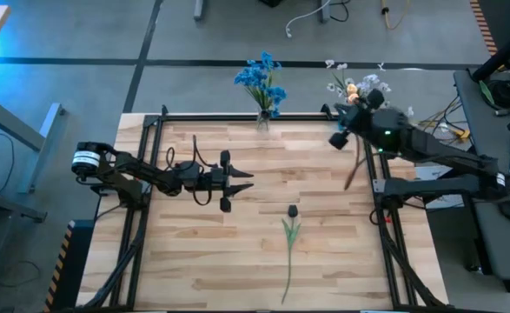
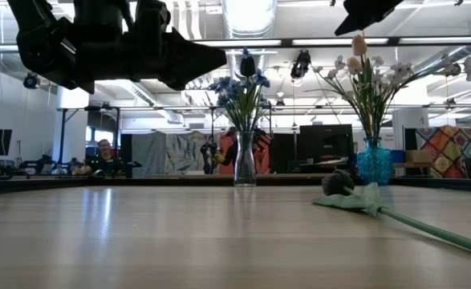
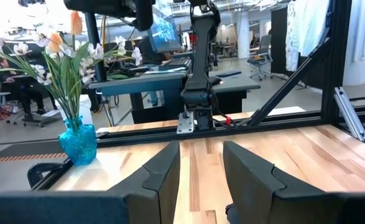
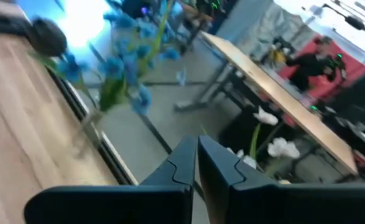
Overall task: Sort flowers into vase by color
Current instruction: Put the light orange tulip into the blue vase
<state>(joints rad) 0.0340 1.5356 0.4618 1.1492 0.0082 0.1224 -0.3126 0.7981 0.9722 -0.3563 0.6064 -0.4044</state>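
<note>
High view:
- blue flowers [image 1: 261, 76]: bunch standing in a clear vase [image 1: 263, 119] at the middle of the worktop's far edge.
- pale flowers [image 1: 352, 85]: white and yellow-orange heads grouped at the far right corner.
- dark-headed flower [image 1: 289, 239]: lies flat and alone on the worktop [image 1: 202, 261], right of centre, head toward the far edge, stem toward the near edge.
- left gripper [image 1: 241, 181]: above the worktop's left-centre, near the loose flower but clear of it, fingers spread.
- right gripper [image 1: 336, 139]: by the far right corner, just beside the pale bunch.

Low view:
- blue vase [image 2: 371, 163]: holds the pale bunch upright; the clear vase holds the blue bunch.
- loose flower: the dark head rests on the wood, with nothing touching it.

Left wrist view:
- left fingers [image 3: 163, 171]: parted, nothing between them.

Right wrist view:
- right fingers [image 4: 183, 160]: pressed together, with no stem visible between them.

Progress (judgement):
- done: blue sprigs and pale sprigs appear sorted.
- left: one dark-headed flower to pick up and place. I cannot tell which vase it belongs in.
</note>
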